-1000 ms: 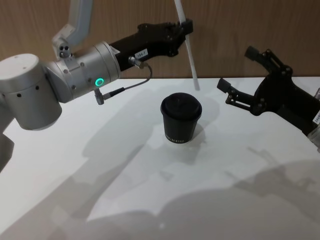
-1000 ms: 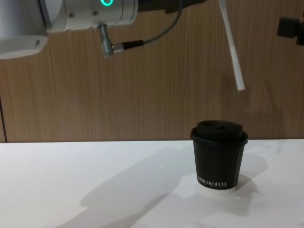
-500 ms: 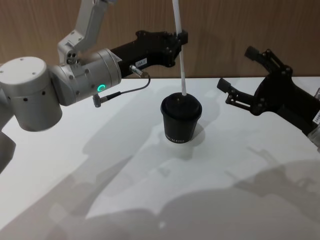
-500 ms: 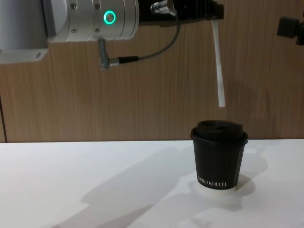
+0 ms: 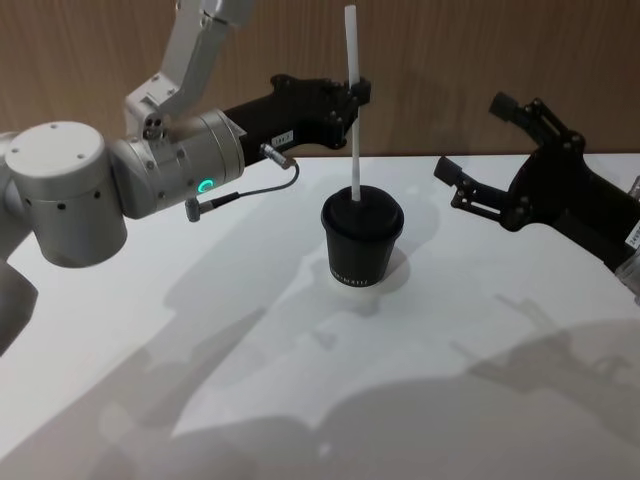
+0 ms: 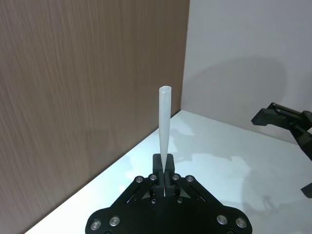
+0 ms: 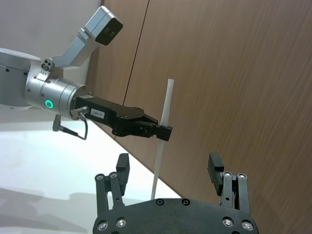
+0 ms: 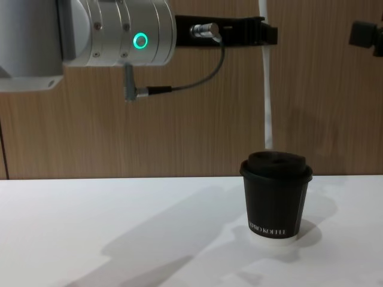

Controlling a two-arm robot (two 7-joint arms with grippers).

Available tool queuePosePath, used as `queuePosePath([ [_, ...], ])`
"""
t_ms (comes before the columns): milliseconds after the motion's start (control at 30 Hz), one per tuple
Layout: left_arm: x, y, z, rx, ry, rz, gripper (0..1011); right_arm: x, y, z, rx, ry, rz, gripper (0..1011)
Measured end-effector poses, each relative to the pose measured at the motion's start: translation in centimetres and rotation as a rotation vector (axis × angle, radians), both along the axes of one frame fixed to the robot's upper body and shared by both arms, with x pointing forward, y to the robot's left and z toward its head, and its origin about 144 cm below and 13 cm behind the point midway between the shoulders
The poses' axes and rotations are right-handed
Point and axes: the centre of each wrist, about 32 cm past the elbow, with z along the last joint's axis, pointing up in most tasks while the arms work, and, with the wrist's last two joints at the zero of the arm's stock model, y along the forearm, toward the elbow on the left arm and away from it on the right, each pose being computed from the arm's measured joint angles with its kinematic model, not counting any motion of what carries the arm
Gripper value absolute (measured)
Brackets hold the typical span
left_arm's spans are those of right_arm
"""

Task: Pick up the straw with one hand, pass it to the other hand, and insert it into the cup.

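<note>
A: Head view first. Where's the straw?
B: Straw [image 5: 354, 140] is upright, pinched approx. mid-length in the left gripper [image 5: 358, 97]. Lower end is right at the lid of the cup [image 5: 361, 245], mid-table [image 5: 200, 350]. Can't tell if the tip's in the hole. Right gripper [image 5: 472, 135] is off to the right, well apart, fingers spread, holding nothing.
A: Left wrist view?
B: Fingers clamped on the straw, which runs on past the fingertips.
A: Right wrist?
B: Its own fingers are wide apart. Beyond them, the left gripper w/ the straw, in front of the wood wall [image 7: 234, 73].
A: Chest?
B: Straw looks vertical, tip level w/ the lid top, a bit left of lid centre.
A: How to do the insert well?
B: IMO: hold it plumb, centre the tip over the opening, lower slowly, no side push. The cup's light and prob. slides or tips. Let go only once seated.
A: Any text?
B: White lettering [image 8: 267, 229] low on the cup. 2nd word looks like "KOFFEE", 1st unclear. Sticker [image 7: 99, 113] on the left gripper reads approx. "184-1".
</note>
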Motion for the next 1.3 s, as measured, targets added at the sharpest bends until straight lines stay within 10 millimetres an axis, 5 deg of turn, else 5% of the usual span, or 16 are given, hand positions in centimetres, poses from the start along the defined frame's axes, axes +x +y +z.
queuePosePath([
  [1300, 0.9, -1.1, -0.4, 0.044, -0.037, 0.010, 11, 0.0, 0.0, 0.0, 0.000, 0.000, 0.000, 1001],
])
